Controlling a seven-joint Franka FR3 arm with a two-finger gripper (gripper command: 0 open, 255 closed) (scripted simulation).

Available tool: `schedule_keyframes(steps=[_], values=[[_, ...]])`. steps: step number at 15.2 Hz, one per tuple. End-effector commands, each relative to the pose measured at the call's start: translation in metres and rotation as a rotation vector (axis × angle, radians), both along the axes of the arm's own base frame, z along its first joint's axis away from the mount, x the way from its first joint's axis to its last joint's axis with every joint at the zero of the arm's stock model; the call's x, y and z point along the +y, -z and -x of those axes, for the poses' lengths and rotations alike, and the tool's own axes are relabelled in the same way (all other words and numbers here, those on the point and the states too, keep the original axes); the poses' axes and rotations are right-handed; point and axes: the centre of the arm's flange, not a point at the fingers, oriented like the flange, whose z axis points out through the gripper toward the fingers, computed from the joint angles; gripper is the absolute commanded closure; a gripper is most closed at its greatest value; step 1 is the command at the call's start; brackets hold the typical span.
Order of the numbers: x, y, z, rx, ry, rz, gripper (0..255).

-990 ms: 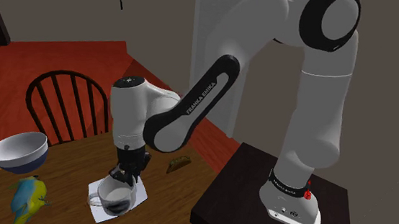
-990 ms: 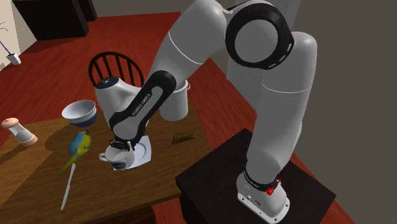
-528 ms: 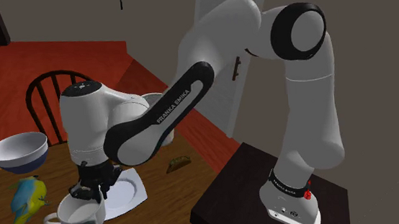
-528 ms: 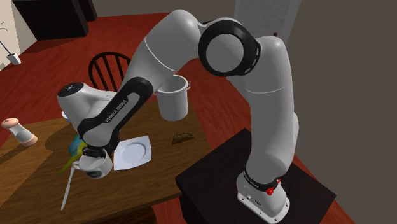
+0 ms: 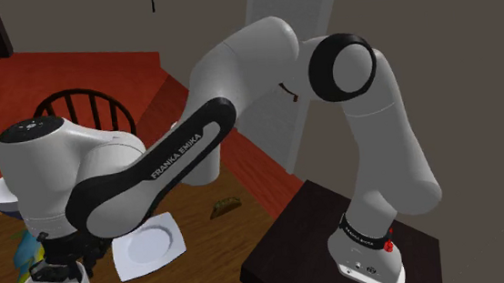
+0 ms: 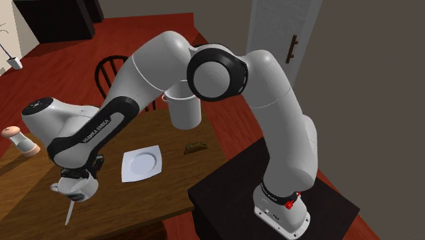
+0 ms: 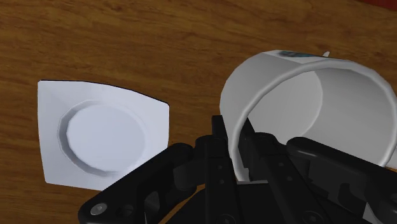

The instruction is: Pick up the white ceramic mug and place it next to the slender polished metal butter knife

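We grip the mug (image 6: 76, 191) by its rim, gripper (image 7: 242, 153) clamped across its wall, so it hangs mouth-up above the near edge of the table (image 6: 136, 198), just over the knife (image 6: 68, 213) it must sit beside, apart from the plate (image 6: 142, 163).

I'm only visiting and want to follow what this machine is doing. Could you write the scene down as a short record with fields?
Holding: white mug, clasped at its rim by the black gripper
Mug location: low over the wooden table, beside one end of the butter knife
Touching the table: cannot tell
Nearby: square white plate, shaker
Task status: mug not yet released
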Motion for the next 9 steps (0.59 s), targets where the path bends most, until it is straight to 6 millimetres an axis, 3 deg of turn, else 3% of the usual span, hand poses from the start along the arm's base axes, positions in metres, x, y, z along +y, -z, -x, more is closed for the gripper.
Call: schedule_keyframes(steps=[1, 9], values=[[0.003, 0.009, -0.001, 0.000, 0.000, 0.000, 255], [0.003, 0.052, -0.001, 0.000, 0.000, 0.000, 255]])
